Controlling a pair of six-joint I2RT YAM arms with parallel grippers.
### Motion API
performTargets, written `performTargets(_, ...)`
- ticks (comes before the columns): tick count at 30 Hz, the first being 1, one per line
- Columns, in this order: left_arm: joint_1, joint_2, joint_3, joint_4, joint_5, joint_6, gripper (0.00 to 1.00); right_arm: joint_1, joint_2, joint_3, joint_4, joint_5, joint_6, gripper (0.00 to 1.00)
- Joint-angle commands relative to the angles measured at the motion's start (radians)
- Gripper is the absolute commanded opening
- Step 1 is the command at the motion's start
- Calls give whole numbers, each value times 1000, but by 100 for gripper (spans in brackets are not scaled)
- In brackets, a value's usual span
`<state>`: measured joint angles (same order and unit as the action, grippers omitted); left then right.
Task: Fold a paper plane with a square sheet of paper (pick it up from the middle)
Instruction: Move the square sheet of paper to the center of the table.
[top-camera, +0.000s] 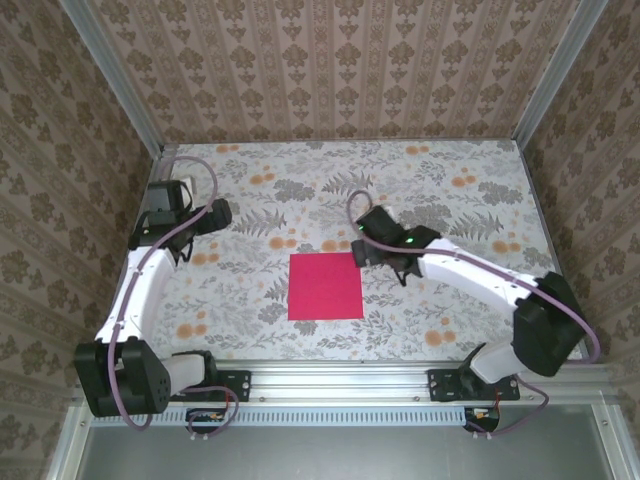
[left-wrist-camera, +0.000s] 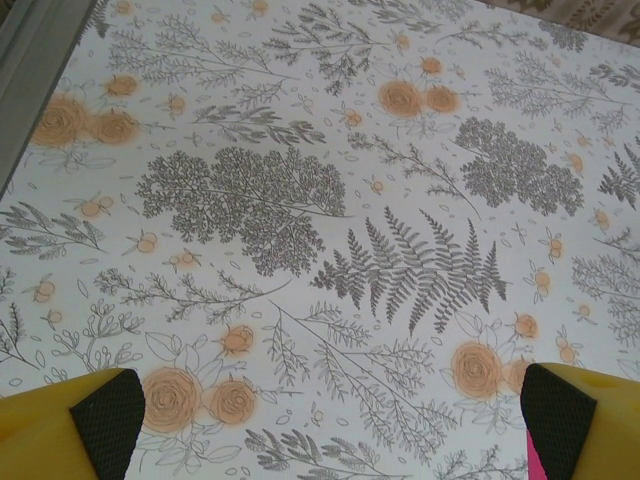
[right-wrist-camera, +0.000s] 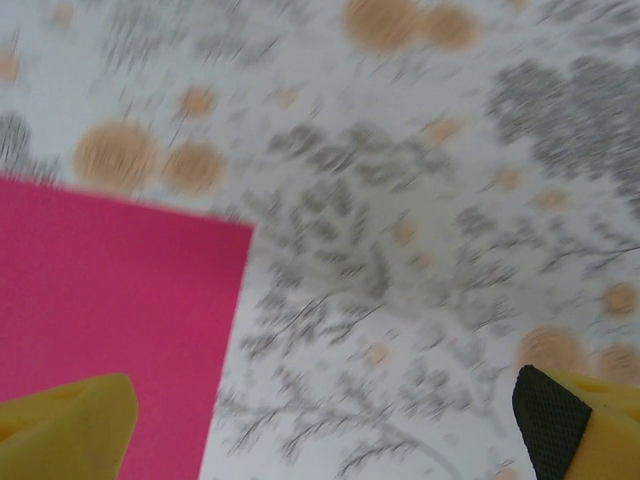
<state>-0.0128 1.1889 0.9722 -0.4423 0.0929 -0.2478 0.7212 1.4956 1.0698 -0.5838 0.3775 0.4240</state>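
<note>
The square sheet of paper (top-camera: 325, 285) lies flat and unfolded on the floral tablecloth, magenta-red, in the middle near the front. My right gripper (top-camera: 362, 250) hovers just off its far right corner, open. In the blurred right wrist view the sheet (right-wrist-camera: 110, 290) fills the lower left, and the gripper (right-wrist-camera: 320, 430) spans its right edge with nothing between the yellow fingers (right-wrist-camera: 70, 430). My left gripper (top-camera: 222, 213) stands open to the far left of the sheet. In the left wrist view the gripper (left-wrist-camera: 330, 430) is over bare cloth, a sliver of paper (left-wrist-camera: 530, 465) by the right finger. No paper plane is in view.
Patterned walls with metal corner posts (top-camera: 120, 90) close in the table on three sides. An aluminium rail (top-camera: 340, 385) runs along the near edge between the arm bases. The floral cloth (top-camera: 450, 180) stretches around the sheet.
</note>
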Motion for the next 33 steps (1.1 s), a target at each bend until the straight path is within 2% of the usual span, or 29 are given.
performTargets(1,-2,-17,23,-50,24,2,100,72,75,65,-173,16,37,100)
performTargets(8,-6,-18,5,-33,15,10,100,176,258,153,-255,55,21,100)
performTargets(19,-5,-1,2,-35,-3,21,100,176,434,221,-287,74,3,100)
performTargets(27,-5,-3,2,-42,-18,22,100,86,499,230,-222,138,-78,100)
performTargets(33,-6,-8,2,-48,-39,20,100,-16,568,283,-84,132,-229,100)
